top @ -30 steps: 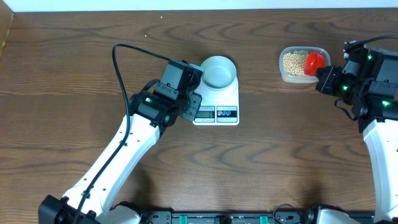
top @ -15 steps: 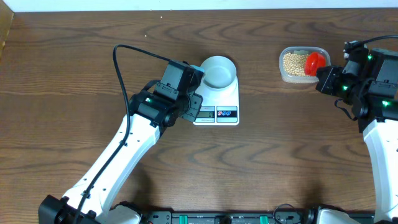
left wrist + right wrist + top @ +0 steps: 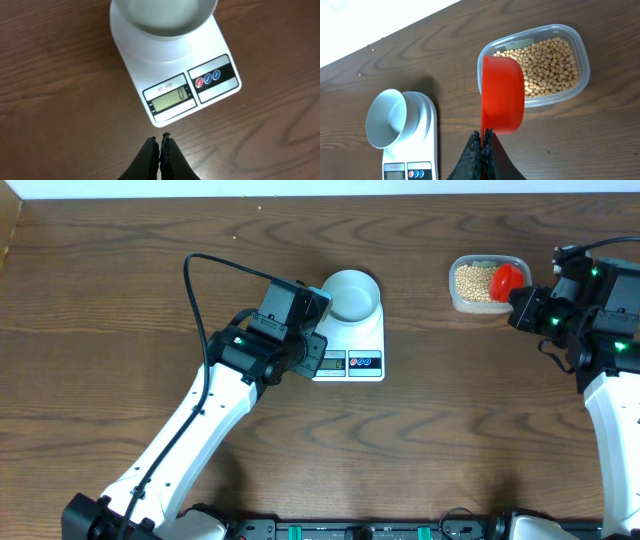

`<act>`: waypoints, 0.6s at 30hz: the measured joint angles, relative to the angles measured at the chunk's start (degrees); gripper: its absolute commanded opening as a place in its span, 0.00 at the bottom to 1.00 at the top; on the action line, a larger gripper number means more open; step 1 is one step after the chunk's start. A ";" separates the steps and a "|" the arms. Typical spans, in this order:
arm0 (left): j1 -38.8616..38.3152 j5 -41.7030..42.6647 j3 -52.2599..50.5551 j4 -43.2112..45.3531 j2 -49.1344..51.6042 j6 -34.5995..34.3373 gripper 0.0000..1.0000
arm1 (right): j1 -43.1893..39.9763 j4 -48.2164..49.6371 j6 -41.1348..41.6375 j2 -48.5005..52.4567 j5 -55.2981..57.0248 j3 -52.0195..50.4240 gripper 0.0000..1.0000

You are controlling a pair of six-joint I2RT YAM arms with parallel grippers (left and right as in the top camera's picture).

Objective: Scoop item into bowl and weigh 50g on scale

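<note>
The pale blue-grey bowl [image 3: 352, 294] stands empty on the white scale [image 3: 362, 346]; the scale's display [image 3: 170, 98] reads 0 in the left wrist view, below the bowl [image 3: 165, 17]. My left gripper [image 3: 160, 137] is shut and empty, just in front of the scale's display edge [image 3: 312, 358]. The tan beans [image 3: 472, 282] fill a clear plastic tub [image 3: 487, 306] at the right. My right gripper [image 3: 483, 134] is shut on a red scoop [image 3: 502, 95], whose cup hangs over the tub's near rim [image 3: 547, 99] beside the beans [image 3: 545, 65]. The scoop [image 3: 506, 279] looks empty.
The dark wood table [image 3: 450, 440] ends at a white strip along the far edge. A black cable [image 3: 195, 275] loops over the left arm. The scale and bowl also show at the left of the right wrist view [image 3: 422, 150].
</note>
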 measured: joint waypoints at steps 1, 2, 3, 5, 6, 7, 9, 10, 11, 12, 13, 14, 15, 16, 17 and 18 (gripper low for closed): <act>0.00 0.28 0.00 -0.02 0.00 0.09 0.07 | 0.00 0.00 0.00 0.00 0.02 0.00 0.01; 0.00 0.63 0.00 -0.11 0.00 0.11 0.07 | 0.00 0.00 0.00 0.00 0.02 0.00 0.01; 0.00 0.72 0.00 -0.17 0.00 0.11 0.09 | 0.00 0.00 0.00 0.00 0.00 0.00 0.01; 0.00 0.90 0.00 -0.22 0.00 0.13 0.48 | 0.00 0.00 0.00 0.00 0.02 0.00 0.01; 0.00 0.92 0.00 -0.22 0.00 0.33 0.60 | 0.00 0.00 0.00 0.00 0.02 0.00 0.01; 0.00 1.01 0.00 -0.24 0.00 0.50 0.64 | 0.00 0.00 0.00 0.00 0.02 0.00 0.01; 0.00 1.09 0.00 -0.26 0.00 0.46 0.65 | 0.00 0.00 0.00 0.00 0.02 0.00 0.01; 0.00 1.11 0.00 -0.28 0.00 0.52 0.65 | 0.00 0.00 0.00 0.00 0.02 0.00 0.01; 0.00 1.11 0.00 -0.28 0.00 0.57 0.67 | 0.00 0.00 0.00 0.00 0.02 0.00 0.01; 0.00 1.11 0.00 -0.33 0.00 0.57 0.98 | 0.00 0.00 0.00 0.00 0.02 0.00 0.01; 0.00 1.14 0.00 -0.35 0.00 0.57 0.98 | 0.00 0.00 0.00 0.00 0.02 0.00 0.01; 0.00 1.11 0.00 -0.35 0.00 0.74 0.98 | 0.00 0.00 0.00 0.00 0.02 0.00 0.01; 0.00 1.14 0.00 -0.35 0.00 0.94 0.98 | 0.00 0.00 0.00 0.00 0.02 0.00 0.01; 0.00 1.11 0.00 -0.37 0.00 0.94 0.98 | 0.00 0.00 0.00 0.00 0.02 0.00 0.01; 0.00 1.11 0.00 -0.35 0.00 0.94 0.98 | 0.00 0.00 0.00 0.00 0.02 0.00 0.01; 0.00 1.11 0.00 -0.37 0.00 0.96 0.98 | 0.00 -0.02 0.00 0.00 0.02 0.00 0.01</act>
